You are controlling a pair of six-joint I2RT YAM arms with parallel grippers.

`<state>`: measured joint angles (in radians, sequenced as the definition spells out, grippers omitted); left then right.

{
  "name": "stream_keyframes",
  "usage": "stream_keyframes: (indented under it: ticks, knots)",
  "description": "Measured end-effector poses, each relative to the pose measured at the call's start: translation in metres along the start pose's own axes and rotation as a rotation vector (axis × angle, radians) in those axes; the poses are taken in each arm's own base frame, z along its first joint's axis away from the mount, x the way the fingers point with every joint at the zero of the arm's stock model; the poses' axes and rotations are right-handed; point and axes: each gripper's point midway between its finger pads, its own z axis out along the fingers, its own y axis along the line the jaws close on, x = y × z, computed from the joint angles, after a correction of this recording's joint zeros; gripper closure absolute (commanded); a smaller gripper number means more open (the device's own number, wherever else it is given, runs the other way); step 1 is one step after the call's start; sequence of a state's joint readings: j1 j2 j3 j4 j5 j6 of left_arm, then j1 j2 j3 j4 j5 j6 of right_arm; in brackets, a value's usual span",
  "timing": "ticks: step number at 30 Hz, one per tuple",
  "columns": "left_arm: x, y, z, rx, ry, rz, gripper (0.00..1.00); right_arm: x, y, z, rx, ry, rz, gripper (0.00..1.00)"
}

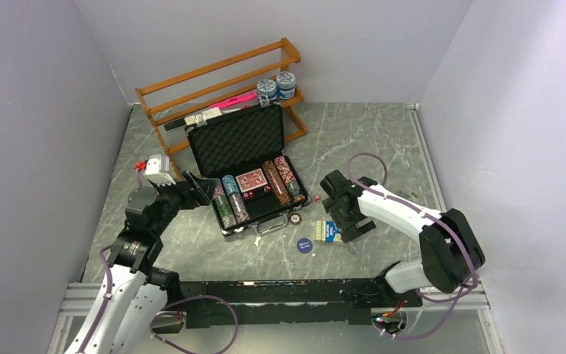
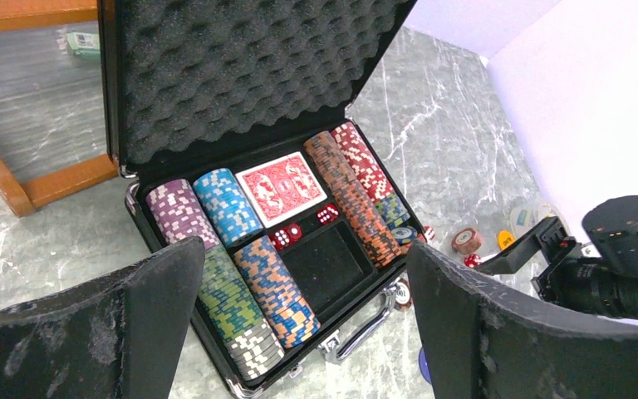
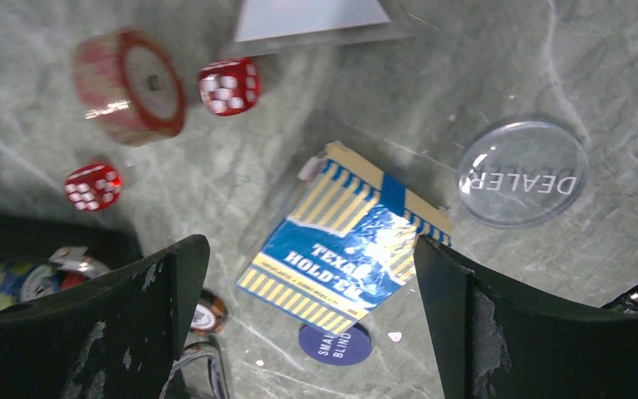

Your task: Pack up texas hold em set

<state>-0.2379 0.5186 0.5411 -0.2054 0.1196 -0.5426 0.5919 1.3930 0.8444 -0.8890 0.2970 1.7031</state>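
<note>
Toward the far edge of the table (image 1: 383, 147), seen from above, the open briefcase (image 1: 239, 140) sits; the blue card deck (image 1: 329, 231) lies nearer the near edge, under the right gripper (image 1: 341, 219); from the left wrist, the left gripper (image 2: 306, 253), fingers (image 2: 133, 324) apart, faces the case's empty slot (image 2: 326, 262); from the right wrist, both fingers stand wide either side of the deck, untouching; next, I judge: lower, clamp, carry to that slot.

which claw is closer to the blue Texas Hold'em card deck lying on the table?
Right. The right claw hangs open just over the blue card deck. The left claw is at the far left side of the open briefcase, which lies between them.
</note>
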Motion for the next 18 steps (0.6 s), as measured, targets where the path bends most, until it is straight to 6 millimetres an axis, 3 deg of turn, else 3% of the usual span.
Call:
stream_keyframes:
  ticks: [3,10,18]
  knots:
    - [0.0011,-0.0016,-0.0001,0.010,0.005,-0.001,0.05,0.0044,-0.0087,0.0069,0.031,0.017,0.038,0.00]
    - [0.0046,-0.0040,0.0006,0.026,0.024,-0.001,0.05,0.0064,-0.0095,0.0076,0.039,0.035,0.073,0.05]
    - [0.0065,-0.0026,0.0017,0.021,0.032,0.002,0.05,0.0064,-0.0085,0.0073,0.066,0.031,0.064,0.03]
